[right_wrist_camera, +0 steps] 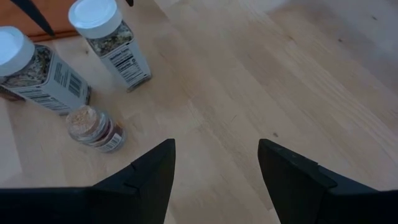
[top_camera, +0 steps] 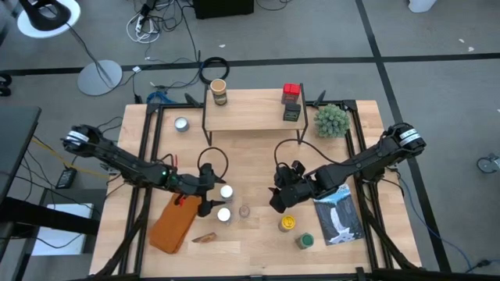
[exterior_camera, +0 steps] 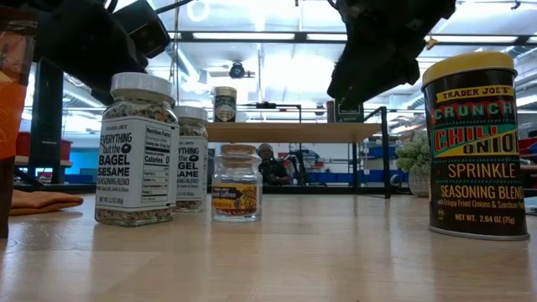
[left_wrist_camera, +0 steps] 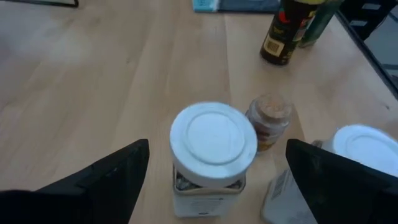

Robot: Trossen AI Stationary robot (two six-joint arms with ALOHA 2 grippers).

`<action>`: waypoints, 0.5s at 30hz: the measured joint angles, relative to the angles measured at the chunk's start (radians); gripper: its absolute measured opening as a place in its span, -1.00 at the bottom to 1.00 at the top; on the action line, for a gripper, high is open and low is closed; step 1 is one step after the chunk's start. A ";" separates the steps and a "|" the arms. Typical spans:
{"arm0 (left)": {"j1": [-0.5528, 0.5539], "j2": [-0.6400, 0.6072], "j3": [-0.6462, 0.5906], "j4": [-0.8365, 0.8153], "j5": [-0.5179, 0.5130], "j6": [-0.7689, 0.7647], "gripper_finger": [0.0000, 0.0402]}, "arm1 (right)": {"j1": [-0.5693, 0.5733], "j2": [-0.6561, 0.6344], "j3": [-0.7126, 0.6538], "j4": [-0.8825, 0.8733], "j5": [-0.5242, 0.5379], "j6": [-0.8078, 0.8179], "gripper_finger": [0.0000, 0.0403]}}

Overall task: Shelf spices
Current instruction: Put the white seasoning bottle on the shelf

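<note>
Two white-lidded spice jars (top_camera: 226, 191) (top_camera: 223, 214) stand on the table near its middle, with a small tan-topped jar (top_camera: 244, 211) beside them. My left gripper (top_camera: 212, 190) is open; its fingers stand on either side of the farther white-lidded jar (left_wrist_camera: 213, 140) without touching it. My right gripper (top_camera: 275, 199) hangs open over bare table (right_wrist_camera: 216, 144), holding nothing. A yellow-topped tin (top_camera: 288, 223) and a green-topped jar (top_camera: 304, 240) stand near the front. The shelf (top_camera: 242, 115) at the far side carries a tan-lidded jar (top_camera: 219, 91) and red and dark tins (top_camera: 291, 101).
An orange cloth (top_camera: 173, 222) lies at the front left, a blue-and-white booklet (top_camera: 337, 215) at the front right. A spiky green plant ball (top_camera: 330, 119) sits right of the shelf, a flat silver tin (top_camera: 182, 123) to its left. Bare wood lies below the shelf.
</note>
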 joint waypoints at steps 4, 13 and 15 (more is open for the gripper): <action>0.000 0.042 -0.001 0.040 0.000 0.005 0.86 | 0.000 0.000 0.000 0.000 0.000 -0.011 0.14; 0.021 0.062 -0.001 0.054 -0.001 0.005 0.61 | 0.000 0.000 0.000 0.001 0.000 -0.011 0.14; 0.025 0.062 -0.001 0.067 -0.001 0.005 0.53 | 0.000 0.000 0.000 0.000 0.000 -0.012 0.14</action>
